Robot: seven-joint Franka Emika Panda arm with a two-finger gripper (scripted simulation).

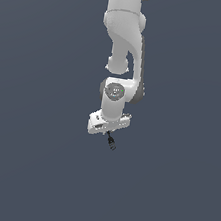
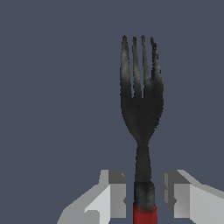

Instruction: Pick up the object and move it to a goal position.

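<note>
The object (image 2: 142,100) is a small fork with black tines and neck and a red handle end. In the wrist view its handle runs between my two white fingers (image 2: 111,192), which stand apart from it on both sides. My gripper (image 2: 143,194) is open around the object near where black turns to red. In the exterior view the gripper (image 1: 108,132) points down at the middle of the scene, and the dark end of the object (image 1: 111,143) sticks out just below it. The red part is hidden there.
A plain dark grey-blue surface fills both views. The white arm (image 1: 124,44) comes down from the top middle of the exterior view.
</note>
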